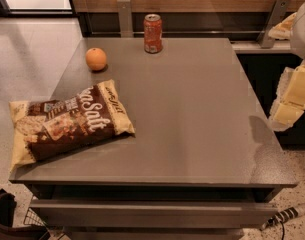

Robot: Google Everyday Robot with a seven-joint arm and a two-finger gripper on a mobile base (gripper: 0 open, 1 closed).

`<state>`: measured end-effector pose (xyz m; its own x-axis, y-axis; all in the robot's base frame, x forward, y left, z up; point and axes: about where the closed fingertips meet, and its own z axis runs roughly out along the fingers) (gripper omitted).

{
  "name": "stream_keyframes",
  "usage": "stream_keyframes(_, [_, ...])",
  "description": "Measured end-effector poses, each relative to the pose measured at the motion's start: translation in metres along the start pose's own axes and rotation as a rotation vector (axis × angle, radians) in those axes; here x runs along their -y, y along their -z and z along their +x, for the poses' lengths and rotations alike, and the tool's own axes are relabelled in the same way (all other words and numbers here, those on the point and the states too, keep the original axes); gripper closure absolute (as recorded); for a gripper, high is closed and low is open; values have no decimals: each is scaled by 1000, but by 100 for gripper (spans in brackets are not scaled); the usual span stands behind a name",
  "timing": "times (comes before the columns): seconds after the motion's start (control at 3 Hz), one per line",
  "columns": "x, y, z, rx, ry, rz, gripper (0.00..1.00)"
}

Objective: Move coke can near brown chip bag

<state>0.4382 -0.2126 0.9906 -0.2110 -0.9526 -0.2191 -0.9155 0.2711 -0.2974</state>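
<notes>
The coke can [153, 33] stands upright at the far edge of the grey table [192, 124], red with a silver top. The brown chip bag [67, 121] lies flat at the table's front left corner, with white "Sea Salt" lettering and cream edges, its left end reaching the table's edge. My gripper [292, 101], pale yellow below a white arm, hangs at the right edge of the view, beyond the table's right side, far from both the can and the bag. It holds nothing that I can see.
A round orange [96, 59] sits on the table's far left, between the can and the bag. A wooden wall panel with metal brackets [124, 16] runs behind the table. A dark counter [264, 69] stands to the right.
</notes>
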Motion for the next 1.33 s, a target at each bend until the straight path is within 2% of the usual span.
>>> stream_keyframes(0.33, [0, 0, 0, 0, 0, 0, 0])
stream_keyframes(0.67, [22, -9, 1, 66, -53, 51, 0])
stream_keyframes(1.0, [73, -33, -9, 237, -165, 122, 0])
stream_keyframes(1.33, [150, -55, -30, 483, -281, 228, 0])
